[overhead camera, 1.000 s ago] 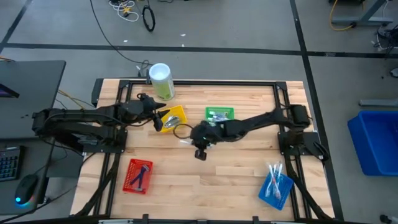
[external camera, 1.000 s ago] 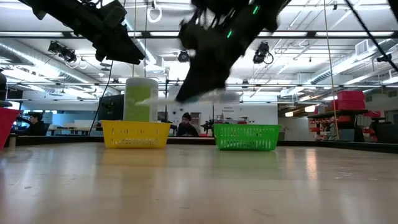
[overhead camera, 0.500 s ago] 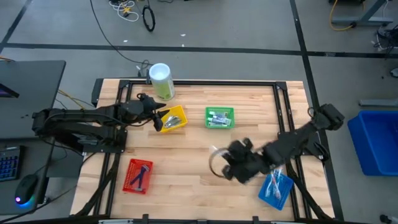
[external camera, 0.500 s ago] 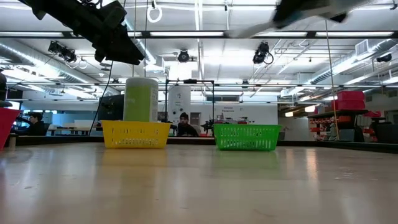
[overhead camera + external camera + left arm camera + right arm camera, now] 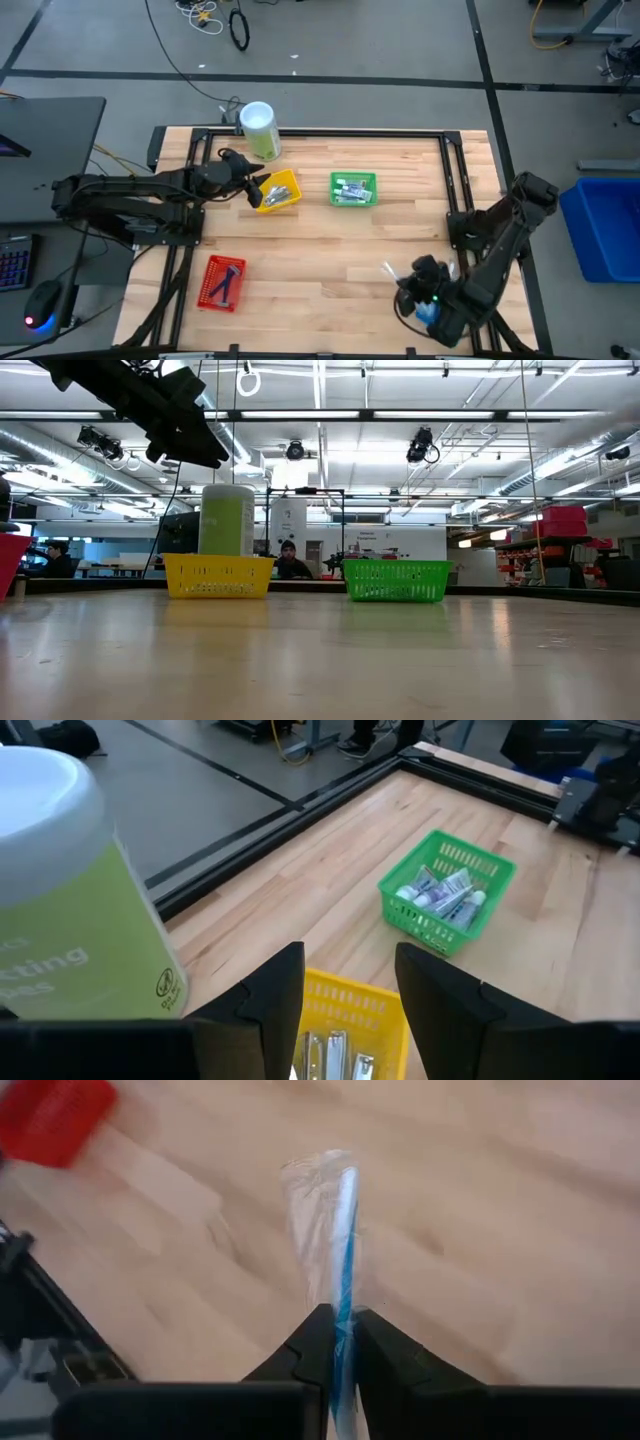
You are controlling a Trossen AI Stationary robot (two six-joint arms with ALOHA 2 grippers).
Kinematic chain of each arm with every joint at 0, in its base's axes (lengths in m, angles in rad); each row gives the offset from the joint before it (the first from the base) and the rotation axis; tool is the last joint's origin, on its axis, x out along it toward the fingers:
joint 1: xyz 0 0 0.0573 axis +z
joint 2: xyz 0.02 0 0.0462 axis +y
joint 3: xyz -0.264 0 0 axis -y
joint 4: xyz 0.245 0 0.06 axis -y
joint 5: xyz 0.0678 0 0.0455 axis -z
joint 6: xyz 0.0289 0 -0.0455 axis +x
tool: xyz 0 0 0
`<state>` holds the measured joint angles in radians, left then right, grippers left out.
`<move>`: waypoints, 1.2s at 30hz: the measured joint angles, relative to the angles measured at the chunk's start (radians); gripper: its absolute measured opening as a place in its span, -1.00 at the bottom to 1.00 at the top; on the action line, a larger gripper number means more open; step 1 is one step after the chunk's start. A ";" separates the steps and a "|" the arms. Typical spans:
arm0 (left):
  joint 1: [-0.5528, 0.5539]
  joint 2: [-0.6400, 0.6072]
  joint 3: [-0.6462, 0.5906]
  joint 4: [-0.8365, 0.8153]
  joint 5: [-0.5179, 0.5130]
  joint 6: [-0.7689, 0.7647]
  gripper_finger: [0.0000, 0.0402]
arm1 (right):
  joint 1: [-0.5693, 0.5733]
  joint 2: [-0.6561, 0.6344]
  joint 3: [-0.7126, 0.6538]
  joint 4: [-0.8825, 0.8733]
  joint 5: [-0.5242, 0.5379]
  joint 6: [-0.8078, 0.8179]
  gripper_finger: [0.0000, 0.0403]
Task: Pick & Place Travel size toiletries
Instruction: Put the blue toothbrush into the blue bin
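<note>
Holding a wrapped blue toothbrush [image 5: 338,1250], right gripper [image 5: 337,1342] fingers pinched on it, well above table's near right corner over the blue basket [image 5: 432,312]. Left gripper [image 5: 348,985] parked open above the yellow basket [image 5: 350,1020]; tubes [image 5: 440,892] in the green basket [image 5: 495,870] beyond.

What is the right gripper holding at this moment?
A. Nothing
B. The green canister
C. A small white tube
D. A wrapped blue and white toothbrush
D: in the right wrist view the right gripper is shut on a wrapped toothbrush with a blue stripe, held above the wooden table.
</note>
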<state>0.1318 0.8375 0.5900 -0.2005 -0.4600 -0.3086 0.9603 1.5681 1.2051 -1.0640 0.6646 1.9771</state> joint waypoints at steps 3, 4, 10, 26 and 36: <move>0.000 0.000 0.000 0.001 -0.001 0.005 -0.16 | 0.054 0.033 0.000 -0.012 -0.052 0.131 -0.81; 0.000 0.000 0.000 0.002 -0.001 0.005 -0.16 | 0.072 0.047 0.000 -0.021 -0.056 0.176 -0.81; 0.000 0.000 0.000 0.052 -0.032 0.012 -0.16 | 0.169 0.081 0.002 -0.182 -0.183 0.413 -0.81; 0.001 0.000 0.000 0.221 -0.111 0.066 -0.16 | 0.243 0.165 0.033 -0.430 -0.357 0.609 -0.81; 0.001 0.000 0.000 0.221 -0.157 -0.013 -0.16 | 0.217 0.261 0.033 -0.417 -0.360 0.530 -0.79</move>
<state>0.1326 0.8376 0.5903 0.0208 -0.6174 -0.3215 1.1771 1.8290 1.2385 -1.4812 0.3050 2.5075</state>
